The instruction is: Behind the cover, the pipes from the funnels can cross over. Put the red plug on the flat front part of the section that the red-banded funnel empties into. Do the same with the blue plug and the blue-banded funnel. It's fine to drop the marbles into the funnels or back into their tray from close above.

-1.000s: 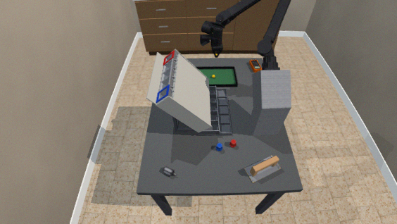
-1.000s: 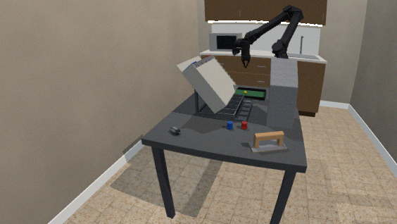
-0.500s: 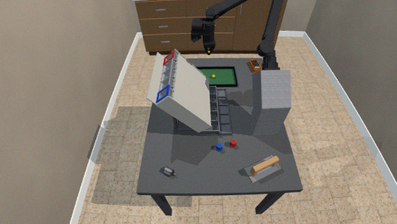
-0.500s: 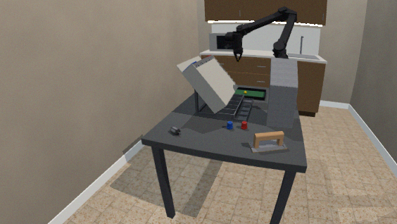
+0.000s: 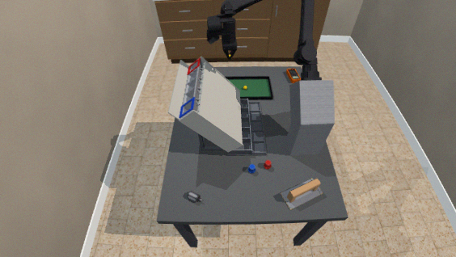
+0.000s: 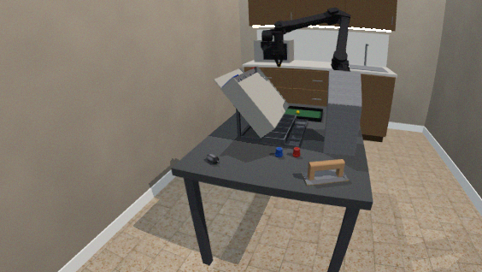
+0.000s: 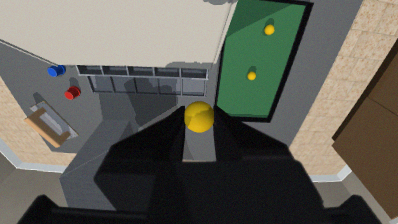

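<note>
Seen from the top camera, left to right: blue-banded funnel (image 5: 187, 107) at 9 o'clock of the sloped cover (image 5: 216, 107), red-banded funnel (image 5: 194, 65) at the cover's 11 o'clock. Hung high beyond the surface's (image 5: 226, 202) far edge, just at 2 o'clock of the red band: jaws (image 5: 230, 52) clenched on a yellow marble (image 7: 199, 116), pinched right at the fingertips. Rested at 5 o'clock below the cover: blue plug (image 5: 251, 168), then red plug (image 5: 268, 164). Lay in the green tray (image 5: 259, 90): two more marbles in the wrist view.
</note>
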Controlling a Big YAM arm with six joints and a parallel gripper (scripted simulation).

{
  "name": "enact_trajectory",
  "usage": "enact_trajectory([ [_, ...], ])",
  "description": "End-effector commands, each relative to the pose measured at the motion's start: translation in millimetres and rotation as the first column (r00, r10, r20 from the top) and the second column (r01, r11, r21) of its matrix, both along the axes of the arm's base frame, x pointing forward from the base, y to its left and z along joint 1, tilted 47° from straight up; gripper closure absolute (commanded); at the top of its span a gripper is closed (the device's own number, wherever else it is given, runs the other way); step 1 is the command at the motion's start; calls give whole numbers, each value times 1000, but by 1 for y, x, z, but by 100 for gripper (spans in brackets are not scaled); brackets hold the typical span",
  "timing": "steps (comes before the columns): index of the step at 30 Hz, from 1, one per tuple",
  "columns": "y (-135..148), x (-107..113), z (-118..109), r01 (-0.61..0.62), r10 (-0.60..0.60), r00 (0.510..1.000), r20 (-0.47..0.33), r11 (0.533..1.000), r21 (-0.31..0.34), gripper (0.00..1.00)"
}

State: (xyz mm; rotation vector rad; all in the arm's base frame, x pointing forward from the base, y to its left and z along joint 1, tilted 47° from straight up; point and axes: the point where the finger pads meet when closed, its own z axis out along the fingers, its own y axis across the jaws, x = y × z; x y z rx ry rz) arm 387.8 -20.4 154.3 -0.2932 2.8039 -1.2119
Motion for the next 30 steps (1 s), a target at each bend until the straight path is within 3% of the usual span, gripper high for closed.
enact_trajectory([
  [1, 24, 17, 14, 30, -31, 998, 56, 999, 13, 100],
  [23, 38, 26, 14, 28, -28, 998, 55, 1000, 12, 100],
  [30, 34, 43, 15, 32, -32, 999, 41, 999, 8, 100],
])
